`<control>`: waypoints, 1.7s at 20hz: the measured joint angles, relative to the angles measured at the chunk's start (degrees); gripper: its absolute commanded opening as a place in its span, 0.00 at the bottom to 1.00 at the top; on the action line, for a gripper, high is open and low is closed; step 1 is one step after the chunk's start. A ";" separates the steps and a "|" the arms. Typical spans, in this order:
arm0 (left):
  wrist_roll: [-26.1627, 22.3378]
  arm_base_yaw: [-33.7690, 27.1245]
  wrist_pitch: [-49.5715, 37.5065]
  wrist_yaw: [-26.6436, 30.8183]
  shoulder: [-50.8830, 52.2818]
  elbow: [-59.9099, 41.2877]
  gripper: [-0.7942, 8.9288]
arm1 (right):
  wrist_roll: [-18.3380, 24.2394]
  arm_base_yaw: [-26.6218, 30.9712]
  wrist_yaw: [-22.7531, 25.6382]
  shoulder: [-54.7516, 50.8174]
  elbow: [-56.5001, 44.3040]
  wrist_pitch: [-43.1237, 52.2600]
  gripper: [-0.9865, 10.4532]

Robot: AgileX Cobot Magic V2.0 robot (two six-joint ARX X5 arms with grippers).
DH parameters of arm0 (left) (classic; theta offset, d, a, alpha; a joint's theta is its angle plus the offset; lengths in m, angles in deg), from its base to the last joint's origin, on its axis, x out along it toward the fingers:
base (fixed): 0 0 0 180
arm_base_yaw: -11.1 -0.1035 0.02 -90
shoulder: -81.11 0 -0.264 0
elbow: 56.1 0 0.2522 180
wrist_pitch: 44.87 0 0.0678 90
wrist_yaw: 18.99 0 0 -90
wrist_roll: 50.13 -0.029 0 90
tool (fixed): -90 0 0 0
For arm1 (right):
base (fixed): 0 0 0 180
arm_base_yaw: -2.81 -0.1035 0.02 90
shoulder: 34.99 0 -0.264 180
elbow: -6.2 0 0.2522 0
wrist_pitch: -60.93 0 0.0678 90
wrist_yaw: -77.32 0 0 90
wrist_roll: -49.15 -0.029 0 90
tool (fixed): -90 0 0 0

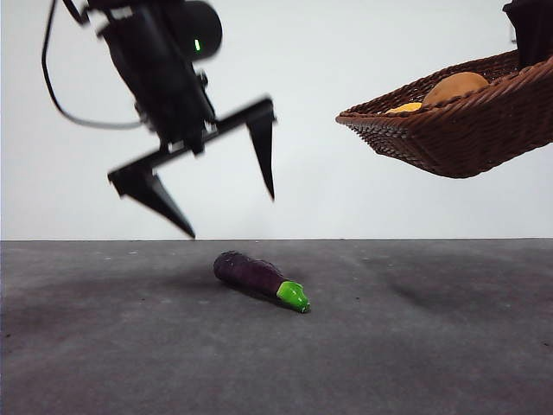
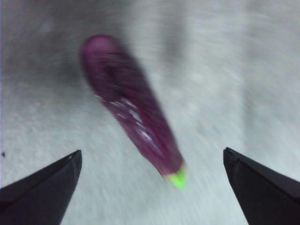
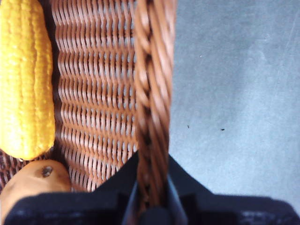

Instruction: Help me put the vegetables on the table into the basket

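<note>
Front view, operator — what do you have on the table (image 1: pixel 104 346)?

— You have one vegetable left there: the eggplant (image 1: pixel 257 278), lying on its side on the dark grey surface, green cap toward the camera and to the right. Nothing touches it.

— And your left gripper (image 1: pixel 216 186)?

— It hangs in the air above the eggplant and a little to its left, tilted, both black jaws spread wide with clear space between the tips. In the left wrist view you see the eggplant (image 2: pixel 133 110) between and beyond the two jaw tips, blurred, well apart from both. The left gripper (image 2: pixel 150 168) holds nothing.

— Where is your basket (image 1: pixel 467 130)?

— Lifted off the table at the upper right, tipped so its near corner points down and left. The potato (image 1: pixel 455 86) and the corn cob (image 1: pixel 404 108) show just over the braided rim.

— What holds it?

— Your right gripper (image 3: pixel 152 206). In the right wrist view its jaws are clamped on the braided rim of the basket (image 3: pixel 152 93), one jaw on each side. Inside lie the corn cob (image 3: pixel 24 79) and, just beside its end, the potato (image 3: pixel 33 180). Whether the two touch, you cannot tell.
</note>
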 measured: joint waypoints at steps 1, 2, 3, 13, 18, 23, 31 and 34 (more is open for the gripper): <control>1.64 -0.02 -0.94 1.53 -1.36 0.00 0.60 | 0.17 0.00 -0.63 0.00 0.00 0.00 0.08; 2.78 -0.02 -1.66 2.62 -2.60 0.02 0.60 | 0.46 0.00 -1.90 0.00 0.00 0.00 0.08; 3.56 -0.04 -1.77 3.17 -3.76 0.37 0.60 | 0.76 0.04 -3.48 0.00 0.00 0.00 0.08; 4.52 1.36 8.96 8.41 -14.08 15.21 0.49 | 2.84 0.04 -5.75 0.00 0.00 0.00 0.08; 4.59 1.36 9.01 7.65 -16.06 15.34 0.49 | 2.99 0.04 -5.75 0.00 0.00 0.00 0.08; 4.63 1.33 9.05 7.89 -17.14 15.37 0.21 | 3.17 0.04 -5.75 0.00 0.00 0.00 0.08; -2.67 1.25 9.81 2.27 -13.77 15.41 0.07 | 3.45 0.04 -5.75 0.00 0.00 0.02 0.08; -11.19 2.05 9.88 1.11 -2.23 15.58 0.07 | 3.41 0.04 -5.75 0.00 0.00 0.00 0.08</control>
